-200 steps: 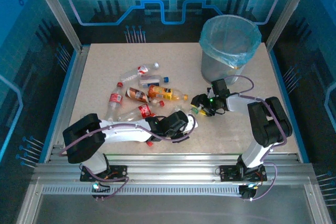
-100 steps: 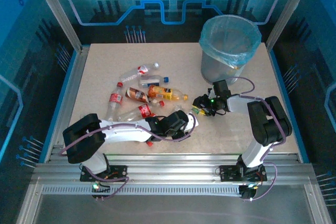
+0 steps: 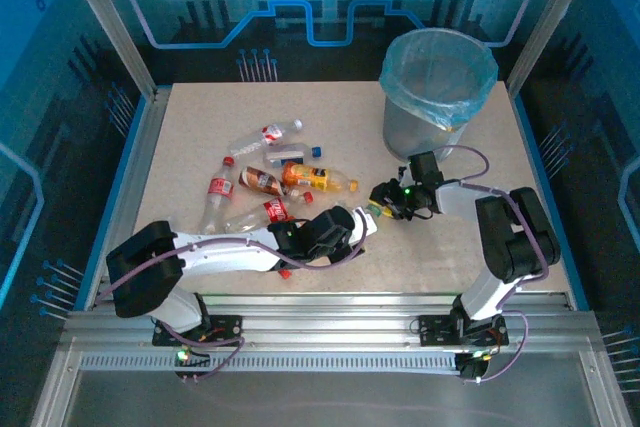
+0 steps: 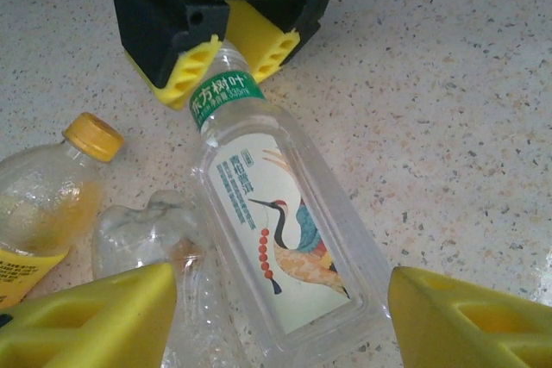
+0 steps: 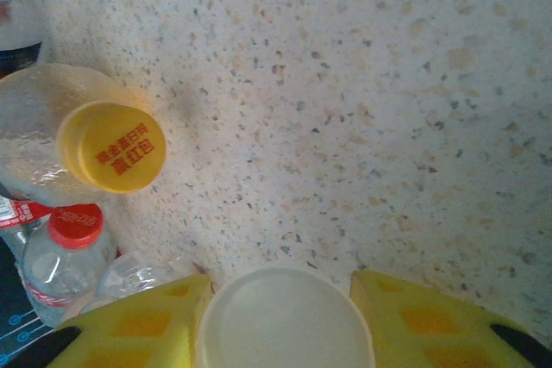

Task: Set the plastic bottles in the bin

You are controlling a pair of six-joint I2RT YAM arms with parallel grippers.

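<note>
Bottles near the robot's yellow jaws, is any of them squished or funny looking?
Yes. The clear bottle lying left of the crane-label bottle in the left wrist view is crumpled and dented; the crane-label one looks undamaged.

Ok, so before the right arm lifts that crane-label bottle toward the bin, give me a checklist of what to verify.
1. Right jaws closed on the crane-label bottle at its neck: ok.
2. Left jaws open, one on either side of its base, not gripping: ok.
3. Left jaws out of the lift path: probably not ok, since they straddle the bottle.
4. Neighbours free of it: cannot tell. The yellow-capped bottle and a crushed clear bottle lie close alongside.
5. Bin upright, mouth open, liner in place: ok.
6. Table between bottle and bin bare: ok.
</note>
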